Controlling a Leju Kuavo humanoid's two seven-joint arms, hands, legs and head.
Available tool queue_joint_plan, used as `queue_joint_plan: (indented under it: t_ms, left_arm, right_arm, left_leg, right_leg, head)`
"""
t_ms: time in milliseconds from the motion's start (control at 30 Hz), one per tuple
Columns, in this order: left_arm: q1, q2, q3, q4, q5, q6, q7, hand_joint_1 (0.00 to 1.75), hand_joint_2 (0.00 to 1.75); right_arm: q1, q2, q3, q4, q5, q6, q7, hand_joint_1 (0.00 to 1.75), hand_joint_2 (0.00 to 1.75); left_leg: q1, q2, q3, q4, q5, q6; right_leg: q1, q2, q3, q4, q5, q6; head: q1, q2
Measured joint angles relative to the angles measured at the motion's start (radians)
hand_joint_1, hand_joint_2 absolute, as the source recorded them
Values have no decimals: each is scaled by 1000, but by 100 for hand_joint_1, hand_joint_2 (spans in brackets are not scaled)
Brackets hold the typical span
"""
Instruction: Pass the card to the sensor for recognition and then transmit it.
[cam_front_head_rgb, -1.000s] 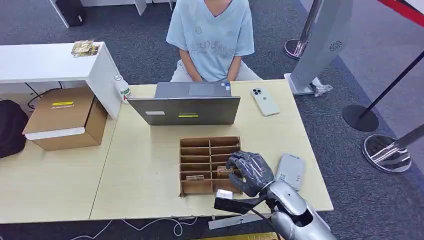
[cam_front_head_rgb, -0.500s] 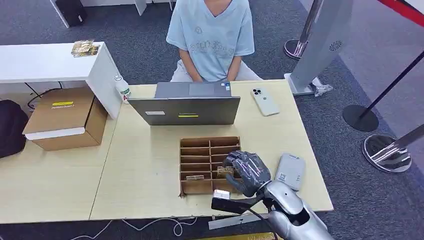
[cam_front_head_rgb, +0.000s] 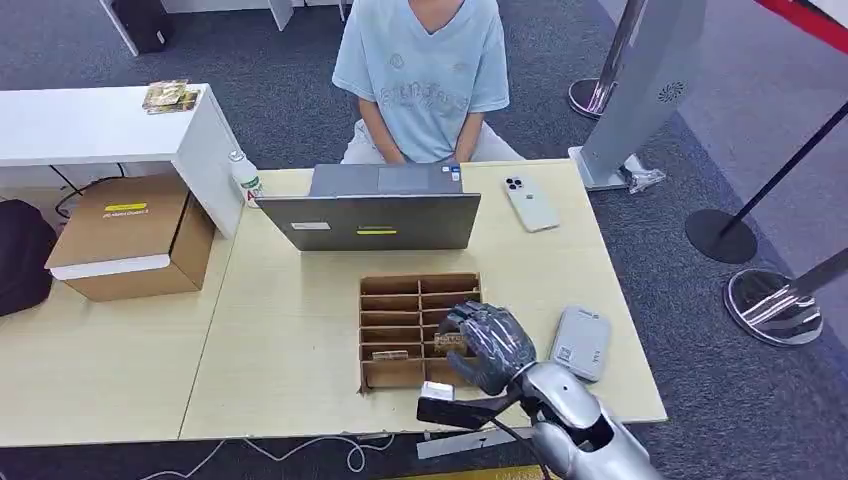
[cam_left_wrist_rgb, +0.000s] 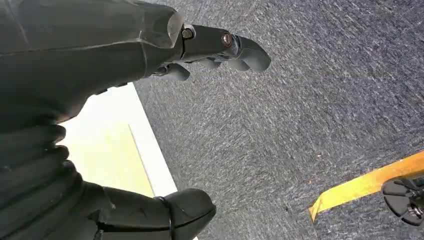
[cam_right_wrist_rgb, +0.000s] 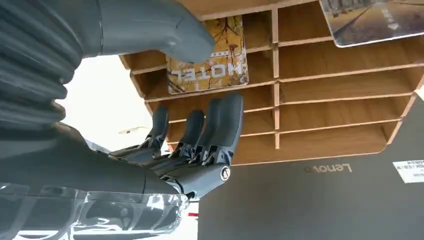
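The right hand (cam_right_wrist_rgb: 190, 150) has its fingers (cam_right_wrist_rgb: 220, 125) extended and apart, thumb just at the card's (cam_right_wrist_rgb: 210, 57) edge, apparently not yet pinching it. The card stands in a slot of the wooden organizer (cam_front_head_rgb: 405, 330), its long axis along the slot, at about six o'clock from the fingertips in the head view. The sensor (cam_front_head_rgb: 580, 343) lies at three o'clock. The left hand (cam_left_wrist_rgb: 100, 100) hangs loosely curled, holding nothing
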Motion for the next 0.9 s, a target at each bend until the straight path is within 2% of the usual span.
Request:
queue_joint_plan:
  t_ms: [67,200,300,467,633,900]
  left_arm:
    - [0,0,1,0,0,0,0,0,175]
    - [0,0,5,0,-4,0,0,0,175]
    - [0,0,6,0,-5,0,0,0,175]
    - [0,0,16,0,-5,-2,0,0,175]
    - [0,0,17,0,-9,0,-6,0,175]
    - [0,0,17,0,-15,0,-8,0,175]
  right_arm:
    - [-2,2,2,3,0,0,0,84,175]
    - [-10,4,3,5,1,0,-1,94,175]
    - [-16,5,3,7,2,0,-1,94,175]
    - [-20,8,5,11,3,5,-4,115,175]
    - [-20,9,8,16,3,5,-5,105,175]
    - [-20,9,9,24,6,6,-5,101,175]
  left_leg:
    - [0,0,0,0,0,0]
    - [0,0,0,0,0,0]
    - [0,0,0,0,0,0]
    - [0,0,0,0,0,0]
    - [0,0,0,0,0,0]
    - [0,0,0,0,0,0]
  right_leg:
    - [0,0,0,0,0,0]
    - [0,0,0,0,0,0]
    - [0,0,0,0,0,0]
    - [0,0,0,0,0,0]
    - [0,0,0,0,0,0]
    - [0,0,0,0,0,0]
  head:
    - [0,0]
    - [0,0]
    - [0,0]
    - [0,0]
    - [0,0]
    - [0,0]
